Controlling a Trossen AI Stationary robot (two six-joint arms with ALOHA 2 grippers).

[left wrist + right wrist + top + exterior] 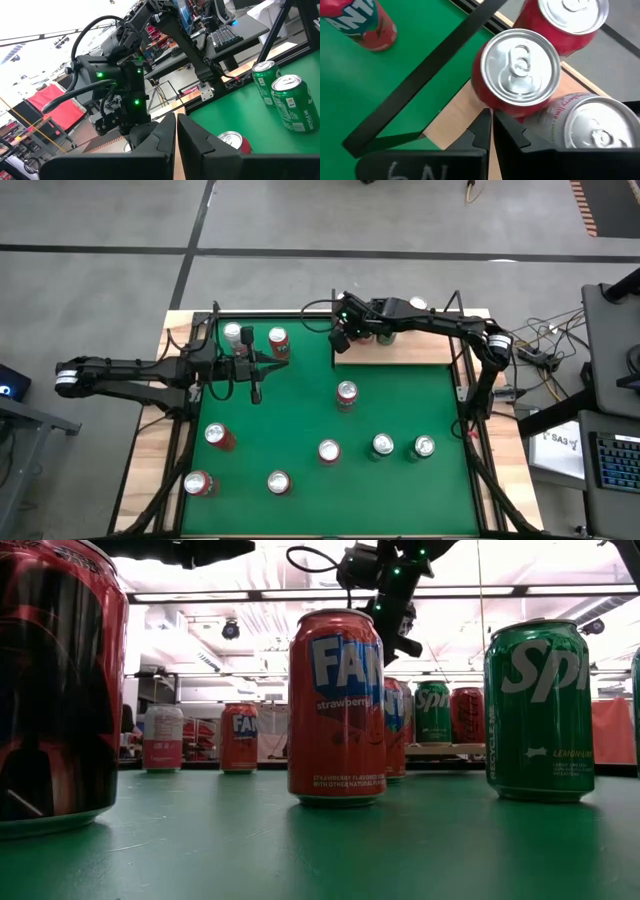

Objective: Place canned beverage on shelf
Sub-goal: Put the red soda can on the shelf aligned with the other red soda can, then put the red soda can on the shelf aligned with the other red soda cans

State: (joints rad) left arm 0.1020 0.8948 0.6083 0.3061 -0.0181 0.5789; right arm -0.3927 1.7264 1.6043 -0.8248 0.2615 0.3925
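Observation:
The shelf [400, 352] is a pale wooden board edged by black rods, at the table's far right. Four cans stand upright on it: a red can [520, 70], a second red can [567, 20], a green can and a pale pink can [590, 130]. My right gripper [490, 125] is shut and empty, slanting down above the shelf's left corner, just above the cans [390, 610]. My left gripper [176, 135] is shut, level and empty over the table's far left [268, 365]. Several other cans stand on the green tabletop [300, 420].
A Fanta can [278, 340] and a white can [233, 333] stand by my left gripper. A red can [347, 393] stands mid-table, and two green cans [383, 445] [424, 447] stand near right. A black rod [420, 85] edges the shelf.

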